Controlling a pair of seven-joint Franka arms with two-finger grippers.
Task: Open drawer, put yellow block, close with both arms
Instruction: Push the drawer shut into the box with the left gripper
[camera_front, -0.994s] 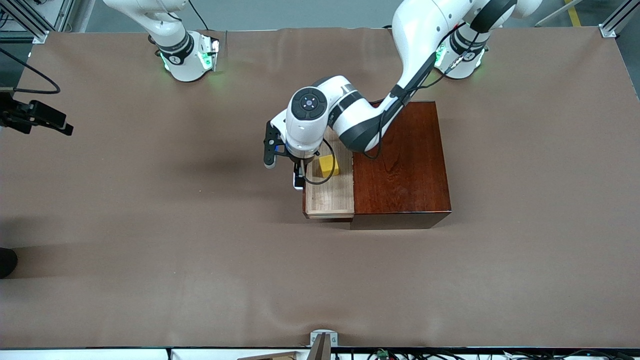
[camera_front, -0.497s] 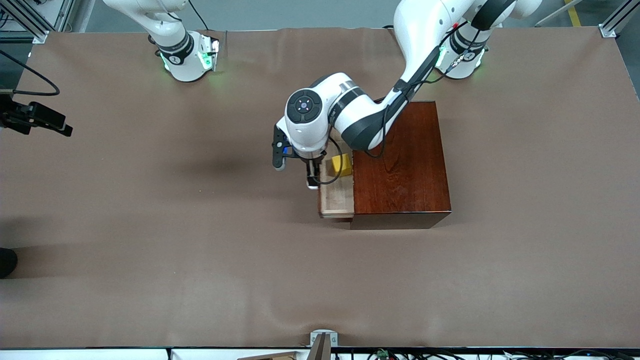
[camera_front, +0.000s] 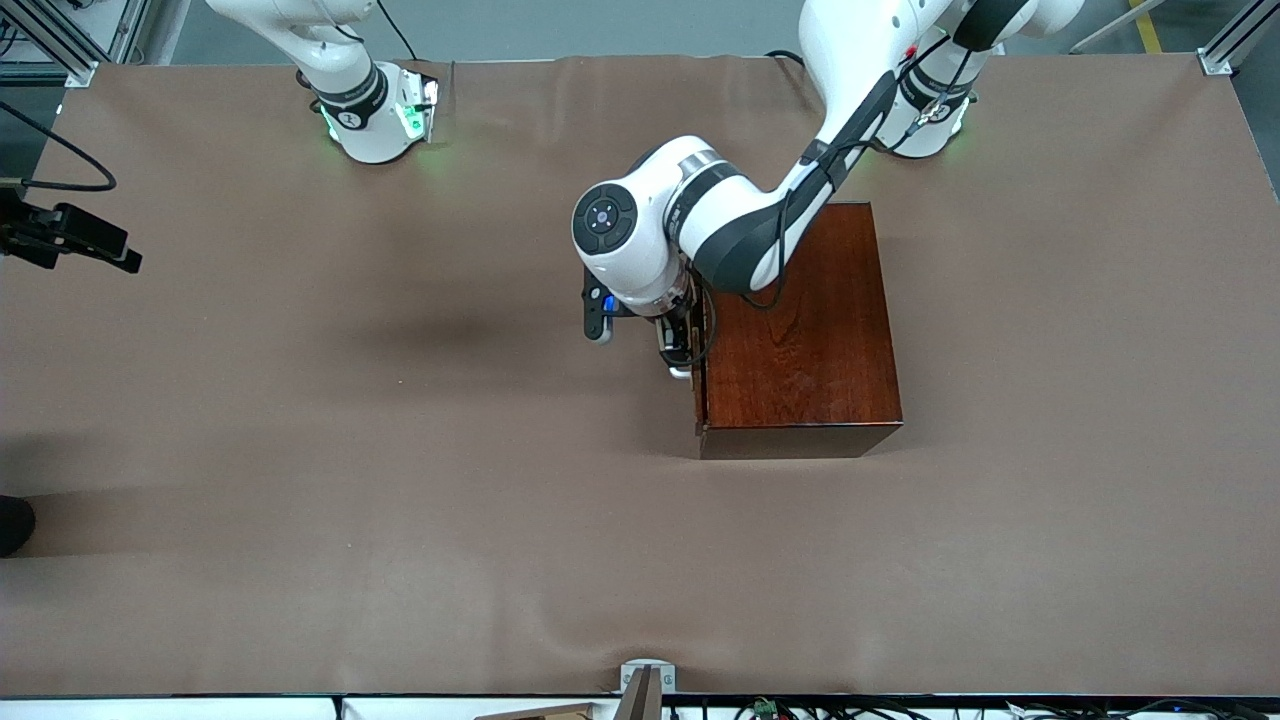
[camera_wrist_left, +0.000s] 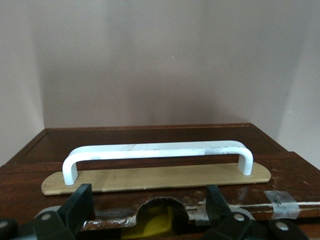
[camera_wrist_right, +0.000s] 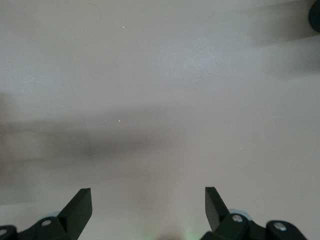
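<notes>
The dark mahogany box stands mid-table. Its drawer is pushed in almost flush, and only its front edge shows in the front view. My left gripper is against the drawer front, toward the right arm's end of the box. In the left wrist view my left gripper is open and empty, with the white loop handle just past the fingertips. A bit of the yellow block shows through a notch in the drawer front. My right gripper is open and empty over bare table; it is at the edge of the front view.
The right arm's base and the left arm's base stand at the table's top edge. My right gripper juts in at the right arm's end of the table. The brown table cover is wrinkled near the front edge.
My left gripper has moved toward the box, pushing the drawer in from half open to nearly flush. The yellow block has gone inside with it. The right arm has not moved.
</notes>
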